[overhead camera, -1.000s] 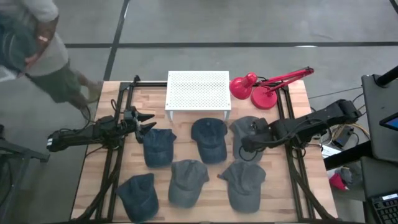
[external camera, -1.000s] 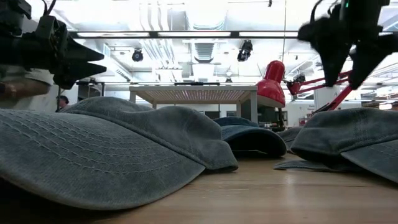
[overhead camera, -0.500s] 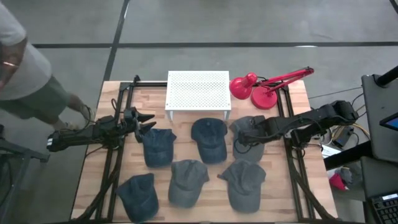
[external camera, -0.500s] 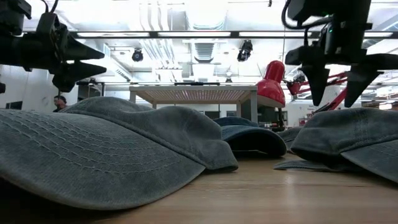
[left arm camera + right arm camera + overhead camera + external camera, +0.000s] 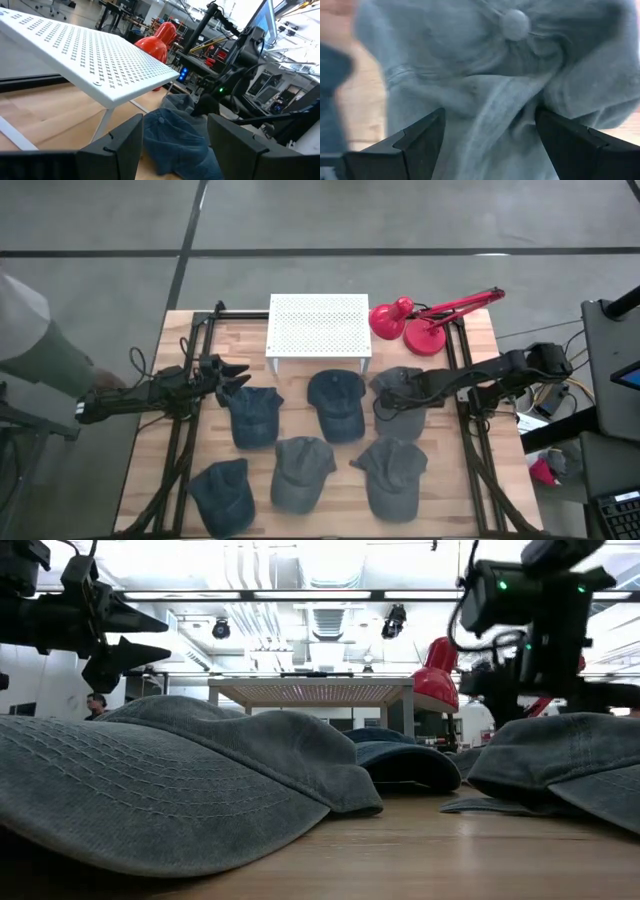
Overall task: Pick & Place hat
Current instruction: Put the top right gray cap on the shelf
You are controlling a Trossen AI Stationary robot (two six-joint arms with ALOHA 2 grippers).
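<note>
The right end effector (image 5: 383,402) has come down since a moment ago and is now straddling the grey hat (image 5: 400,398) at the worktop's (image 5: 330,510) right — fingers spread wide, not gripping — meaning a grasp is looking imminent.

We see a pale wooden plank bench (image 5: 330,505) with a smooth, faintly satin grain. On it lie washed grey and blue cloth caps, matt and soft; the grey cloth cap with a fabric button (image 5: 515,24) shows creased twill. Behind them the white perforated metal rack (image 5: 319,325) looks matt, and beside it the red desk lamp (image 5: 397,316) is glossy.
</note>
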